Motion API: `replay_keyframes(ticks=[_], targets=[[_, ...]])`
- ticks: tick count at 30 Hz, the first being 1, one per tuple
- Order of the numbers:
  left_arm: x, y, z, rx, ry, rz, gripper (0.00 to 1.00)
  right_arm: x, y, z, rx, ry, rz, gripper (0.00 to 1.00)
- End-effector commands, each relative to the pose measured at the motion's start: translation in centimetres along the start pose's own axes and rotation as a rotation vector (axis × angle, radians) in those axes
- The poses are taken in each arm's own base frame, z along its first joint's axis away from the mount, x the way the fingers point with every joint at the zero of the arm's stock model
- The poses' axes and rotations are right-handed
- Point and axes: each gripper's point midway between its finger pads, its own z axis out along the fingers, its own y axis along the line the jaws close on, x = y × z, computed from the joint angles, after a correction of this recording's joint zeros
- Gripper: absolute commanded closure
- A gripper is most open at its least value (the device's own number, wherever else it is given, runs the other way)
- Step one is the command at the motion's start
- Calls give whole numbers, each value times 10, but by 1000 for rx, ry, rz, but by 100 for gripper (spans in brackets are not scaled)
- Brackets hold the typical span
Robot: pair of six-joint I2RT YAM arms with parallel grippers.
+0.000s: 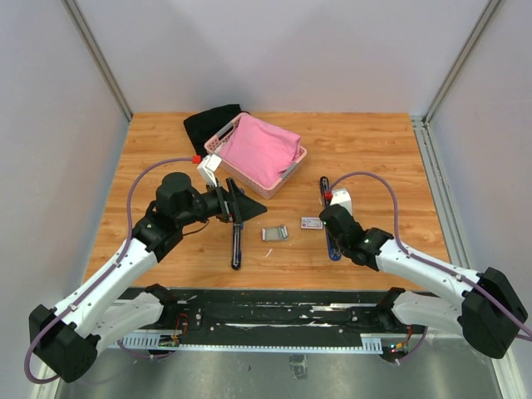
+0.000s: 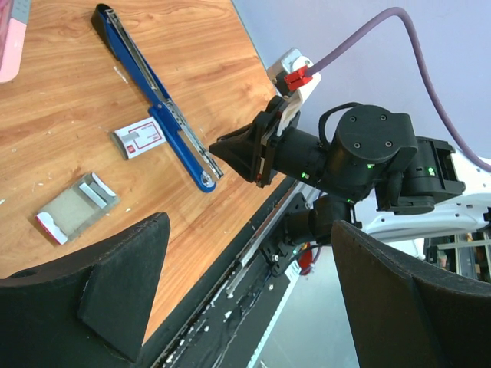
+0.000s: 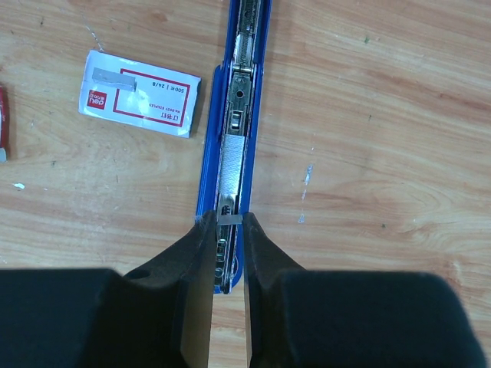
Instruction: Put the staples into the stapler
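Observation:
The blue long stapler lies open on the table, its silver channel facing up. The silvery-grey staples lie along that channel. My right gripper hangs right over the stapler's near end, its fingers nearly together, pinching the silvery near end of the strip. The white carton with red print lies just left of the stapler. My left gripper is open and empty above the table, well left of the stapler.
A greyish open packet with a red end lies left of the carton. A long black bar lies below my left gripper. A pink basket holding pink cloth and a black cloth sit at the back.

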Motion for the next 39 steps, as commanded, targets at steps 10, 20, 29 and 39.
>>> replay_keyframes(ticks=[10,20,29,39], targets=[[1,1,-3,-5,-9,-10,9,4,0,13,37,-49,27,90],[1,1,-5,-9,-10,-10,9,14,-7,14,71,-55,91,91],[3,0,-5,-7,-5,-13,9,16,-9,10,70,-63,132,91],[3,0,-7,-4,-10,-16,9,-3,-8,4,66,-101,138,91]])
